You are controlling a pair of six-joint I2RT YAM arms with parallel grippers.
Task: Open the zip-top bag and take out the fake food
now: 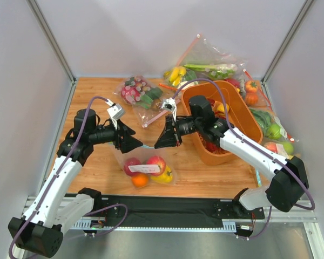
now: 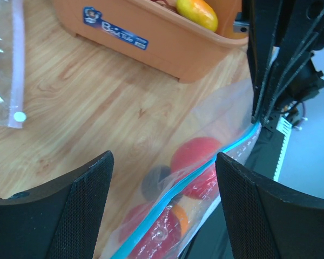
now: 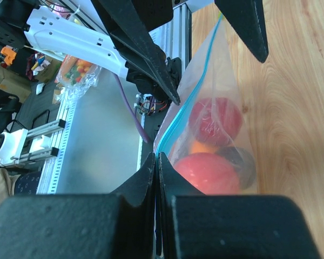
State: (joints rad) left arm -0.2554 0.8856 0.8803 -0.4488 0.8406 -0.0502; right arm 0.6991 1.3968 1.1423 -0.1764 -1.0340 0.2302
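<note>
The zip-top bag (image 1: 119, 157) hangs lifted by its teal zip strip (image 2: 191, 172) over the front middle of the table. Its lower part hangs clear of the wood. Inside is the fake food: red fruits (image 1: 155, 162), an orange one (image 1: 139, 179), a yellow one (image 1: 163, 175) and a dark one (image 3: 243, 162). My right gripper (image 3: 157, 159) is shut on one end of the zip strip. My left gripper (image 2: 163, 162) is open, one finger on each side of the strip and neither pressing on it. In the top view the left gripper (image 1: 137, 141) faces the right gripper (image 1: 160, 142) closely.
An orange tub (image 1: 248, 127) holding toy food stands beneath the right arm, close behind the bag (image 2: 151, 43). Other clear bags of toy food lie at the back (image 1: 140, 91), back right (image 1: 205, 67) and along the right edge (image 1: 270, 129).
</note>
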